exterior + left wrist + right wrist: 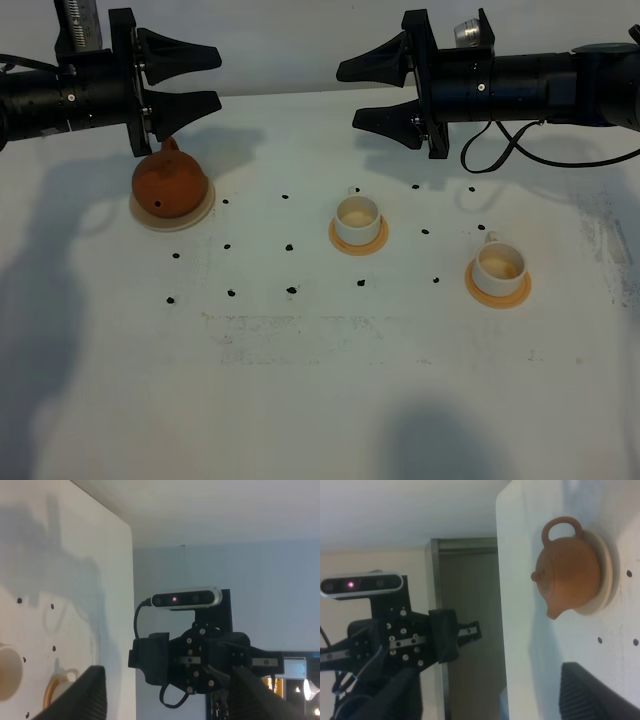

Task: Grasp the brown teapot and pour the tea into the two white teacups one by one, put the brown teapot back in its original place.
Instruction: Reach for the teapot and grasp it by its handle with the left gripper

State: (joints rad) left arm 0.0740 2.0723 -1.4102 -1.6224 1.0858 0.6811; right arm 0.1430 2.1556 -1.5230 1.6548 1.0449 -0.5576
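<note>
My left gripper (205, 78) is spread wide and holds nothing. My right gripper (352, 95) is wide and holds nothing too. Both my arms lie flat over the far side of the white table (320, 400), and the grippers point at each other. The brown teapot (170, 185) sits on its cream coaster (203, 213), near my left gripper. The near white teacup (497, 262) and the middle white teacup (357, 218) each stand on an orange coaster (358, 247).

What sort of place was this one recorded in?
Probably an indoor robotics test bench: a plain white table with black marker dots, and a brown teapot and two white teacups staged on it.
</note>
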